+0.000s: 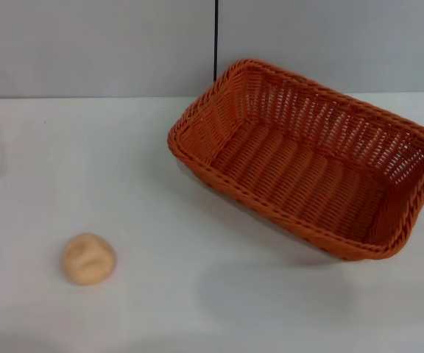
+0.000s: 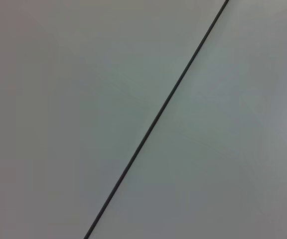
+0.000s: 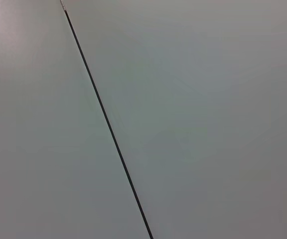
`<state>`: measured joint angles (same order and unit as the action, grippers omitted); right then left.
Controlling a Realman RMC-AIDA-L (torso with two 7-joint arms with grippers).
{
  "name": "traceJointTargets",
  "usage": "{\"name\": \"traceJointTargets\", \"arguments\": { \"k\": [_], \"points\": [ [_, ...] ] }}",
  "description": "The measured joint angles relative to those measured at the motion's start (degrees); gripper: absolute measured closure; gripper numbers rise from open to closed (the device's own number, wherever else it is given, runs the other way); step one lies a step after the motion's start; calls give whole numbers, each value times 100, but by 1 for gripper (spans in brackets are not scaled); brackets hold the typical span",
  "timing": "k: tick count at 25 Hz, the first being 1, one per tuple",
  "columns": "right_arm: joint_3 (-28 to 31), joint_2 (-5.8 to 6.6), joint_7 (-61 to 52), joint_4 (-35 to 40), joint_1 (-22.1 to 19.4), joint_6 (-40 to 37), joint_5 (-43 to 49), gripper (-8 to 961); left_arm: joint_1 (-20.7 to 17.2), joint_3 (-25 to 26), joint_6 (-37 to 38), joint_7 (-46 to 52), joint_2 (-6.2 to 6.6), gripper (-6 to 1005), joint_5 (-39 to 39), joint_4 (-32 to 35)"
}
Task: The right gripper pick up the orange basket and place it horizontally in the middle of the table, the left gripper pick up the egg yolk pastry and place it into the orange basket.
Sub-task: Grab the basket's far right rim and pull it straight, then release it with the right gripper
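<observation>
1. Only the head view shows the work: the orange basket (image 1: 311, 158) sits on the white counter (image 1: 197, 294) at about 2 o'clock, set askew, open side up, with nothing in it.
2. The egg yolk pastry (image 1: 89, 258) lies on the counter at about 8 o'clock, well apart from the basket.
3. Both wrist views show only a grey wall panel (image 2: 73, 99) crossed by a dark seam (image 2: 158, 113).
4. Neither gripper appears in any view, so their state cannot be told.
</observation>
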<state>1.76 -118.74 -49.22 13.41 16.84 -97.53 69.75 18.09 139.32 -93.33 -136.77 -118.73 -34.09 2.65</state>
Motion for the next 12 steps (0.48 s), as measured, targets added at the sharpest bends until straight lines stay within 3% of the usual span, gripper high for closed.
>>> {"name": "traceJointTargets", "arguments": {
  "k": [12],
  "points": [
    [252, 4, -140, -116, 214, 136, -56, 373, 55, 218, -4, 34, -19, 310, 9, 52]
  ]
}}
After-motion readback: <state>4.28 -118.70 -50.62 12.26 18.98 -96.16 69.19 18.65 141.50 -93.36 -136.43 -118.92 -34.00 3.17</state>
